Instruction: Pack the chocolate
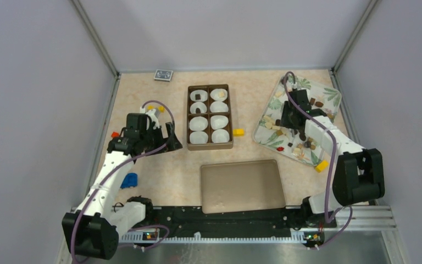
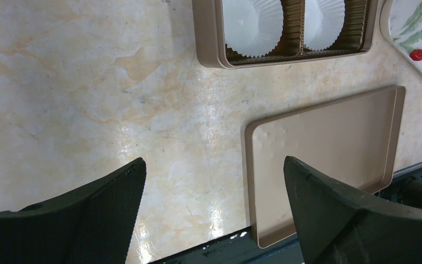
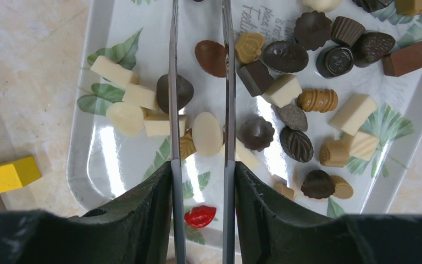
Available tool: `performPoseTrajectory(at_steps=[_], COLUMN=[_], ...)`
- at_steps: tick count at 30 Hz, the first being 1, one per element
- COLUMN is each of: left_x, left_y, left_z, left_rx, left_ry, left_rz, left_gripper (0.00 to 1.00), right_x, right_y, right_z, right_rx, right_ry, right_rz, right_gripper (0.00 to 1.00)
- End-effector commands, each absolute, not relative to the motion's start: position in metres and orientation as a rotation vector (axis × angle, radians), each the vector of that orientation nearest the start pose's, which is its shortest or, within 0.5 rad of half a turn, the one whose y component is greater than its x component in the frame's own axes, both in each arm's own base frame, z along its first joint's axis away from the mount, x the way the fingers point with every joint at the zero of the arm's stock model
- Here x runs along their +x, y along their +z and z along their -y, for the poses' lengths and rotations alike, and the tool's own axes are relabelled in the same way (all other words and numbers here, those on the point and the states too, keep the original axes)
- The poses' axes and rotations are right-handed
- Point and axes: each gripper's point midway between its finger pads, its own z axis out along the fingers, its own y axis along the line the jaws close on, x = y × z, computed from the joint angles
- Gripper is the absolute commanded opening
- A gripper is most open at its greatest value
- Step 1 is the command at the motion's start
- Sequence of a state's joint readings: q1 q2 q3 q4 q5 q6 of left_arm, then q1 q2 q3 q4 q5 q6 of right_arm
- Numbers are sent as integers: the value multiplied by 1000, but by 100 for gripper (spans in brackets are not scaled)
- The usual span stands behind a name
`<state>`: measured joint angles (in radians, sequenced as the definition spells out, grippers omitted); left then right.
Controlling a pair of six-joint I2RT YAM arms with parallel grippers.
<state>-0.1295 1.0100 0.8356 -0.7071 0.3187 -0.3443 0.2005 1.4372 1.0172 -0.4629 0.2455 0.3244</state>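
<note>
Over the desk [image 1: 154,99], top view: the chocolate [image 1: 314,102] is lying loose on the tray [image 1: 265,118] at right, as many small pieces crowded together. The right end effector [image 1: 284,118] is hovering above that tray. The left end effector [image 1: 173,137] is hanging left of the box [image 1: 189,118], apart from it. White cups [image 1: 198,122] are lining the box. The two far cups on the left are showing something darker inside, too small to name. The lid [image 1: 242,186] is lying near the arm bases.

Left wrist view: the left fingers [image 2: 96,214] are standing fully spread and carrying nothing, with bare desk beneath.

Right wrist view: the right fingers [image 3: 228,82] are standing narrowly parted and clamping nothing. They are straddling a cream oval [image 3: 207,133] that is resting on the tray, and a thin gap is showing on each side of it. One blade is crossing over a dark piece [image 3: 174,92], so closing may be nudging that neighbour.

Handling, as judged: the pieces are looking light, rigid and glossy, so they are likely slippery and easily marked or chipped. The oval is best taken across its narrow width, at mid-height, with light pressure. Neighbouring pieces lying against it may be shifting when it lifts.
</note>
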Motion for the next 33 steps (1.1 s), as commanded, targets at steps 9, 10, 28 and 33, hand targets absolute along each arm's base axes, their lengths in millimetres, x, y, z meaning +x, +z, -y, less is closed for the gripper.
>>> performPoseTrajectory(at_steps=[9,10,28,33], left_x=[249,250,252,249], left_y=[154,155,149,147], left_z=[106,106,107,104], left_rx=[-104,-98,-92,-86], left_ry=[-636,-640,-643,-621], left_rz=[-2452,-2442,-2448,-2464], left_gripper=[99,99,99,99], right_x=[394,394,379,373], right_y=[108,106,150,174], right_z=[-43,-43,-45,-48], right_rx=[276,273,276,255], right_ry=[-76,-72,-11,28], right_rz=[-2341,-2346,-2264,-2227], right_gripper=[41,41,17,17])
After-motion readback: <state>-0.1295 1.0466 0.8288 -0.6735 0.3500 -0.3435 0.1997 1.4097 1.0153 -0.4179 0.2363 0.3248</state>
